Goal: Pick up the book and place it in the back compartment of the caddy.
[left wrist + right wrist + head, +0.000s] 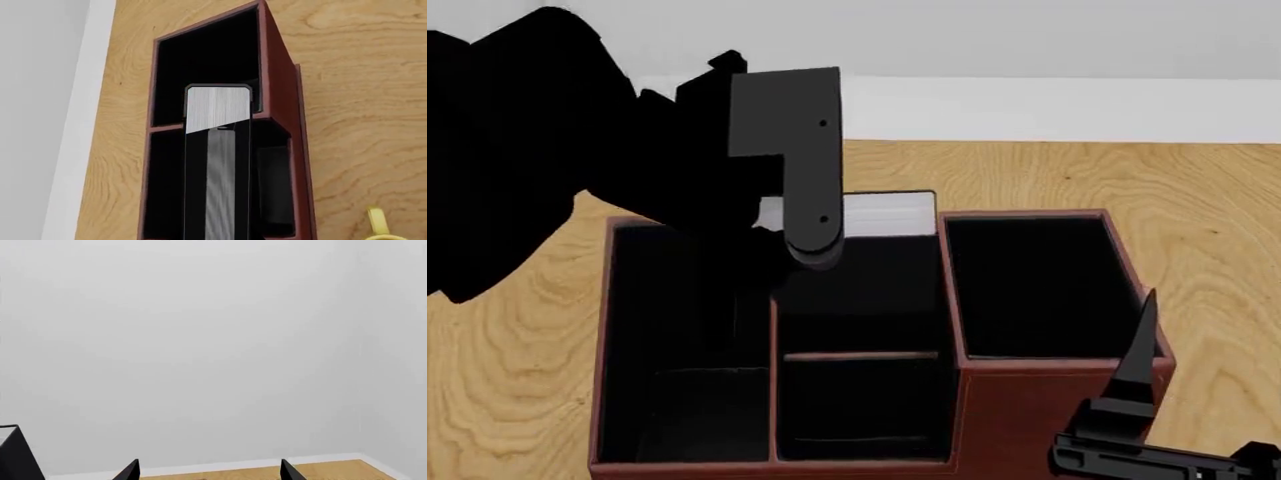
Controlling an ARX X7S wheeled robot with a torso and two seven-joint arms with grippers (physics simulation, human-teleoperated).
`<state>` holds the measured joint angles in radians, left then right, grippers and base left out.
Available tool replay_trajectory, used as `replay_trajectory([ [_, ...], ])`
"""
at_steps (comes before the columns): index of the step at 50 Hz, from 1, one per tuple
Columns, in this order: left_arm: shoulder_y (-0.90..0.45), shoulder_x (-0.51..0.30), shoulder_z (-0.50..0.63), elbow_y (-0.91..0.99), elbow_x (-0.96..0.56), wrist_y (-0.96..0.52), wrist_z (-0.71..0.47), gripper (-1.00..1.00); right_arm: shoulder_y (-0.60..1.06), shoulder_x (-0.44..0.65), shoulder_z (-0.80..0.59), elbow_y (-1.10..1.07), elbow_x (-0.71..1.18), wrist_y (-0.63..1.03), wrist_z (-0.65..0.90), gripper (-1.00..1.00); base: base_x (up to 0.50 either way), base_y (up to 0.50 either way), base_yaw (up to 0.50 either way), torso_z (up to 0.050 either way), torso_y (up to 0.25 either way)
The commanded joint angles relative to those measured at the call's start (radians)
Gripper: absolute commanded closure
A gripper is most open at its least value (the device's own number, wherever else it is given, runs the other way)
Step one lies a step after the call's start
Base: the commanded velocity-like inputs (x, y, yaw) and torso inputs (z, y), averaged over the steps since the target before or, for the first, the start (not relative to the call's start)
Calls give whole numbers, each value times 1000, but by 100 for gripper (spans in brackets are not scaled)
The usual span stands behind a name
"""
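The small thick black-covered book with pale grey-white page edges (217, 165) is hanging on end in the left gripper (807, 235), its long axis running down into the reddish-brown leather-look caddy with the black lining (280, 85), so the left arm is the one carrying the work. In the left wrist view the book's leading page edge is sitting over the thin reddish cross-wall of the caddy, partly overlapping the raised right-hand compartment and partly the back compartment on the other side of that wall. From the head view the book's pale edge is showing just behind the gripper, near the caddy's far rim. The gripper's own jaws are hidden behind the book and the arm, though the book hanging there suggests they are clamped on it. The right gripper (210, 472) is idling beside the caddy's near corner, fingers parted and holding nothing, facing the white wall. The book probably mainly needs lowering, as it is already about over the back compartment.
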<state>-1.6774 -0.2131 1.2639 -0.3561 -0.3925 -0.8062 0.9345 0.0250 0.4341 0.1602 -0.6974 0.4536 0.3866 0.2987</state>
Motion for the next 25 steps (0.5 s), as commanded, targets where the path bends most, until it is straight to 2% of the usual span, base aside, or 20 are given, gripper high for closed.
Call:
replay_trajectory([
  [1,9,-9,-11,51,-9,-39,-39,100,1,1,0,-2,8,-2,0,-100,0,0,0,10,10],
  [25,58,-7,2,61,-21,-43,-52,100,-7,3,1,11,13,-21,-3,-100,0,0,0,0,1],
])
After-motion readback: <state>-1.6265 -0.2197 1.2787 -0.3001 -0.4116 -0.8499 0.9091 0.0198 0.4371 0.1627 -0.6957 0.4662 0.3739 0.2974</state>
